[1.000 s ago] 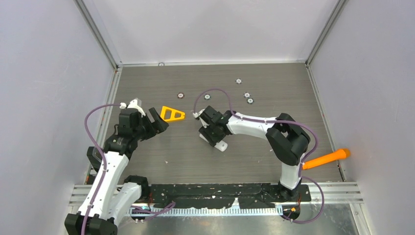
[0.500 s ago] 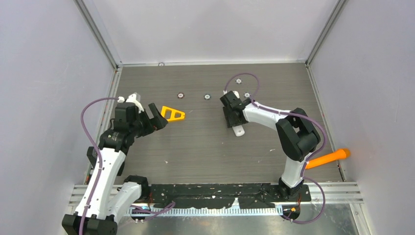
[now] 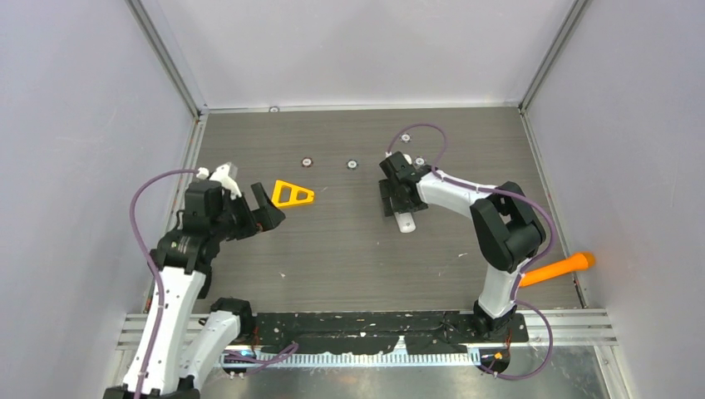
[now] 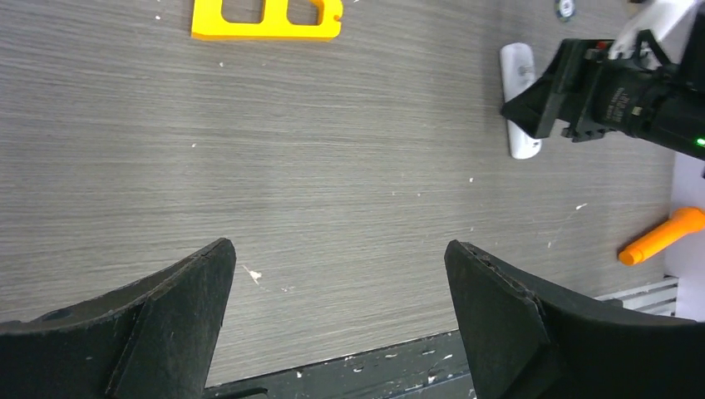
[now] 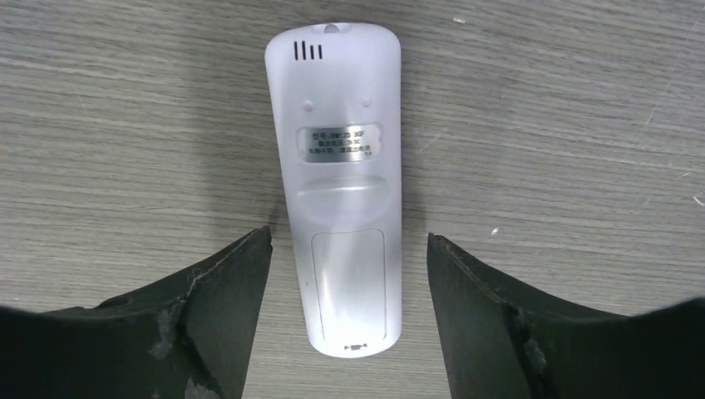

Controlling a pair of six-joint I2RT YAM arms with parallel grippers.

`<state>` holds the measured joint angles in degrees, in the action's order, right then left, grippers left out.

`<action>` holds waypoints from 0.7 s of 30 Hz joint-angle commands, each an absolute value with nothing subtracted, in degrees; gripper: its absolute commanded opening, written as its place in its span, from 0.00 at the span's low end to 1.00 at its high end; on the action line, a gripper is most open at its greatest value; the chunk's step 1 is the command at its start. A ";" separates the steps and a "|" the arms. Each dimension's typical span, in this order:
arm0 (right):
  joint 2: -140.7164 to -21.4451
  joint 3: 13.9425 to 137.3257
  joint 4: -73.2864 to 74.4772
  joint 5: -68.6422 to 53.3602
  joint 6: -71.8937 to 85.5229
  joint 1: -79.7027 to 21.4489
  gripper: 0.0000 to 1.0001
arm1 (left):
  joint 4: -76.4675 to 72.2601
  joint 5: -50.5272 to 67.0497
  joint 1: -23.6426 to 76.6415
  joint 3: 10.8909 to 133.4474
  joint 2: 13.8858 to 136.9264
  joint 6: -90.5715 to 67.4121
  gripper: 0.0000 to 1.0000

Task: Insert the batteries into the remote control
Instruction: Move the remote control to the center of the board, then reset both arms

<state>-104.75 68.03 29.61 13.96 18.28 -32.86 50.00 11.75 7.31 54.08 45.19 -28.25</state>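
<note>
Nearest my side of the table (image 3: pixel 332 258), the big orange stick (image 3: pixel 555 269) lies by the right edge, well apart from the work. My left gripper (image 4: pixel 339 249) hangs over bare wood with its jaws spread wide and nothing between them.

Further out, my right gripper (image 5: pixel 347 239) straddles the remote control (image 5: pixel 342 133), which lies flat near mid-table. Its plain back faces up and its battery cover (image 5: pixel 349 283) appears to be on. These jaws are also wide, with a gap on each side of the case, so nothing is gripped.

Beyond the left gripper sits the flat orange triangle (image 3: pixel 293 194), and small round discs (image 3: pixel 352 164) dot the far boards. I cannot find the batteries in any view.

My worry is the squeeze. The fingers flank the cover end, so closing there could pinch the cover shut, and the smooth shell might twist or skid out. With no cells in sight, I also risk reaching for the wrong orange piece.
</note>
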 commanded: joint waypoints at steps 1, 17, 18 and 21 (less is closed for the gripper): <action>-101.07 69.27 29.61 12.05 18.74 -32.19 0.76 | 48.03 13.86 7.00 52.02 37.19 -30.10 1.00; -61.40 63.66 46.71 27.94 25.05 -31.37 0.95 | 60.31 6.45 6.95 60.96 24.76 -27.60 1.00; -56.35 63.86 49.67 28.74 26.28 -31.38 0.95 | 60.80 7.30 6.99 61.45 24.36 -26.98 1.00; -47.74 65.81 54.28 30.63 28.02 -31.36 0.95 | 61.14 8.05 7.20 61.73 22.89 -27.22 1.00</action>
